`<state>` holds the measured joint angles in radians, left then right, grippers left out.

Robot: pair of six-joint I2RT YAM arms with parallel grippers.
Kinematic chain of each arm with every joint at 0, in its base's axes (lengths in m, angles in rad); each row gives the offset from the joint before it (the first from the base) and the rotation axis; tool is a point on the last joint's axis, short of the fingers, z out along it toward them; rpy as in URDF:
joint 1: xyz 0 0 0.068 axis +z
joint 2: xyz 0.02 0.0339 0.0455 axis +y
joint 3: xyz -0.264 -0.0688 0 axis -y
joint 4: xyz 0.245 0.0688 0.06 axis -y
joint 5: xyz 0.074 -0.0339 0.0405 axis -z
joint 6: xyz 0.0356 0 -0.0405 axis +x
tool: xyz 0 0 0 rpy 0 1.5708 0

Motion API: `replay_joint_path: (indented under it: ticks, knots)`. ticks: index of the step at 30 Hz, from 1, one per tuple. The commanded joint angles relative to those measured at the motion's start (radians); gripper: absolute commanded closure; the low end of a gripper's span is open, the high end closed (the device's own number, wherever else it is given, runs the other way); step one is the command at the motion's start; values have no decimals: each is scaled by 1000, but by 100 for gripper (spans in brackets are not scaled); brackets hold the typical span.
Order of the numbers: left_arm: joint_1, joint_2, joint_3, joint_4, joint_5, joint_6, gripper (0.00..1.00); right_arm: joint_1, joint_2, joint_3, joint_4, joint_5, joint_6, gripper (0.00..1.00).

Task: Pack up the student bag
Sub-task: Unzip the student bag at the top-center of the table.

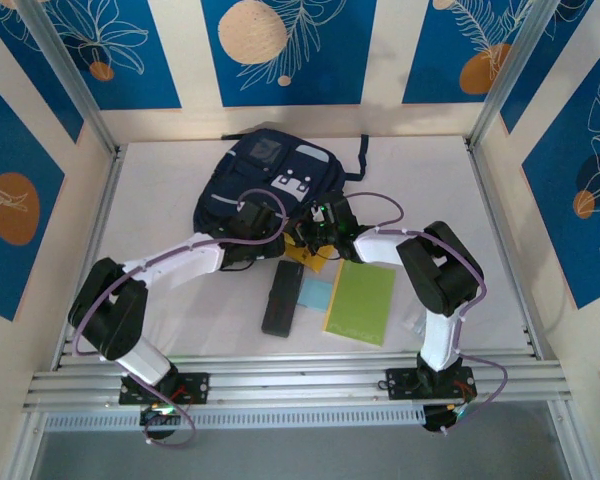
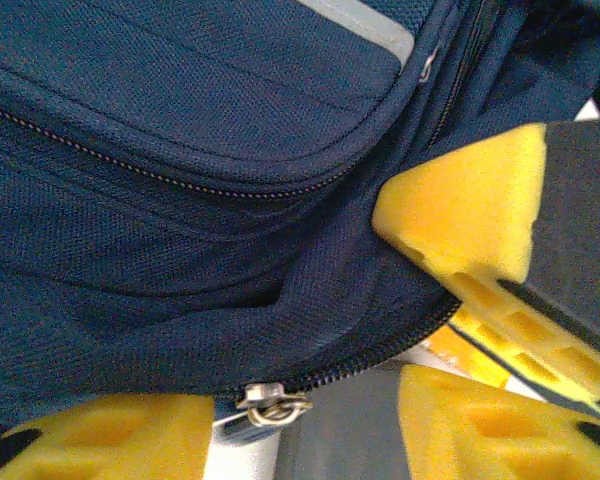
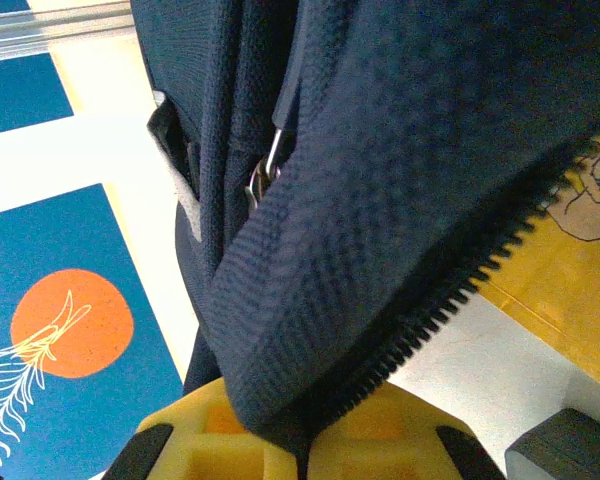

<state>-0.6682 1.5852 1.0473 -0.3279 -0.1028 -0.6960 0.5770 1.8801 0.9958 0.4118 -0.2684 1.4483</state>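
Pinching bag (image 1: 270, 180) edge at its 6 o'clock: right fingers (image 3: 380, 435) clamped, likely opening the mouth; left fingers (image 2: 110, 435) apart by zip pull (image 2: 270, 405).

The right hand (image 3: 300, 445) hides its fingertips in the student bag (image 3: 400, 150)'s fold; beside the bag, a yellow sheet (image 3: 570, 280) runs off-frame.

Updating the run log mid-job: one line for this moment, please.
right gripper: shut on backpack edge | left gripper: open, by zipper pull | green notebook, black case: on table, not packed
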Motion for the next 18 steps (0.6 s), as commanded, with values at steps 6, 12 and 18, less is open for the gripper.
replay_joint_path:
  ticks: [6,12,18]
  knots:
    - [-6,49,59,-4,-32,48,59,21,-2,0,51,-52,-18,100]
    - [-6,68,52,8,-26,47,81,20,-6,-5,57,-52,-16,100]
    - [-4,63,49,-13,-41,59,96,8,-13,-16,64,-55,-16,100]
